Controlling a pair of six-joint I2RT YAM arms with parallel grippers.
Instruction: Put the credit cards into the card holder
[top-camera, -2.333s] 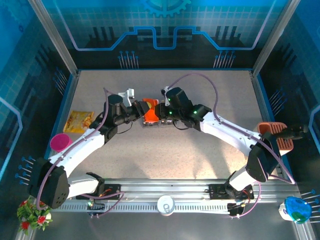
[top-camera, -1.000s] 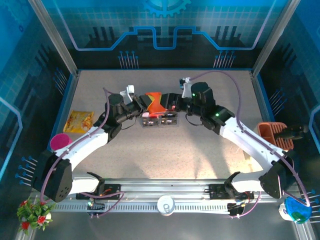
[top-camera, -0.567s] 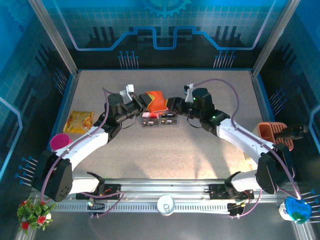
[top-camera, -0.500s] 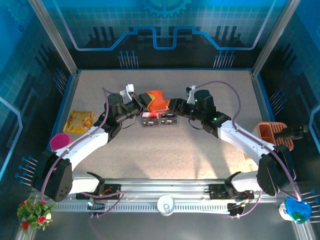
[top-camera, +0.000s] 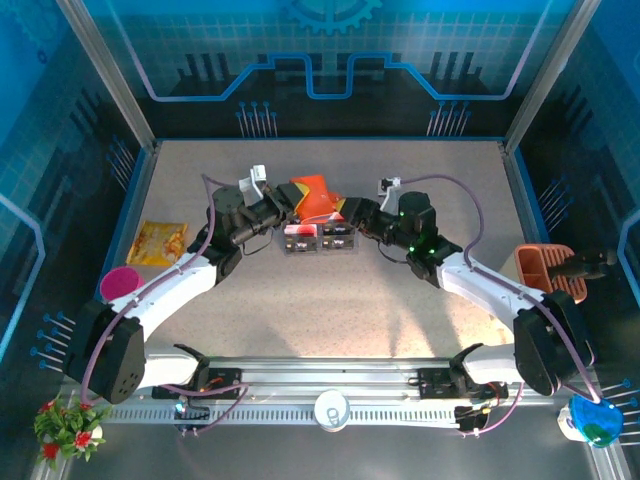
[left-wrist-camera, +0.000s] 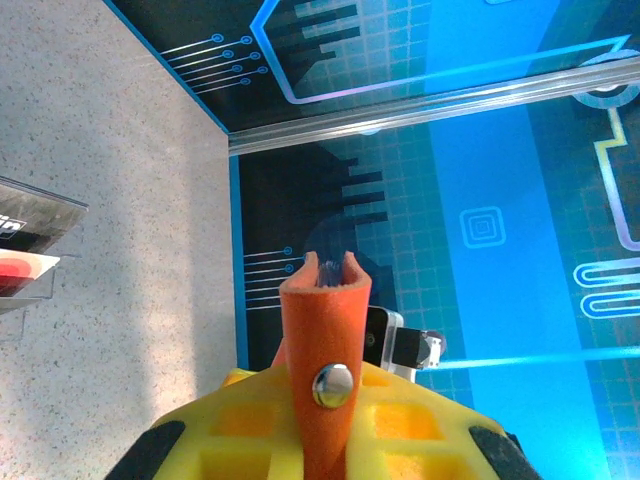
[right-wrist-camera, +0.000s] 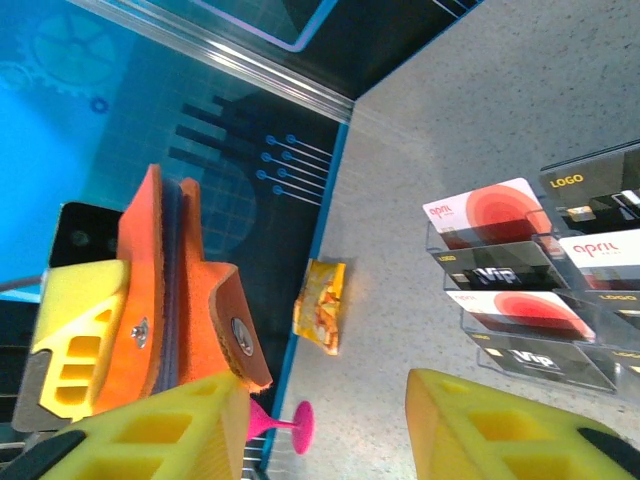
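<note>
**A:** What is the left gripper (left-wrist-camera: 325, 430) doing?

**B:** Its yellow fingers (left-wrist-camera: 205, 440) are clamped on the card holder (top-camera: 314, 196). In the left wrist view, an orange strap with a metal snap stud (left-wrist-camera: 332, 385) rises from between them.

**A:** And the right gripper (right-wrist-camera: 322, 405)?

**B:** Its jaws stand apart, and only the table and things further off are visible in the gap. The card holder's loose flap hangs just above the finger on the left of the right wrist view. I cannot tell whether they touch.

**A:** Where is the card holder, then?

**B:** It is lifted off the table (top-camera: 400, 310), toward the rear middle, between the two grippers. It is partly unfolded, with a dark lining visible between the orange leaves.

**A:** The credit cards (right-wrist-camera: 485, 212)?

**B:** They are all slotted into two clear tiered stands (top-camera: 340, 246) that sit side by side on the table, just in front of the card holder. Red-and-white cards alternate with black ones marked VIP.

**A:** Anything further out?

**B:** A yellow snack packet (top-camera: 158, 242) lies near the left edge, with a pink round object (top-camera: 118, 284) nearer the arm bases. An orange ribbed basket (top-camera: 545, 265) sits at the right edge.
</note>
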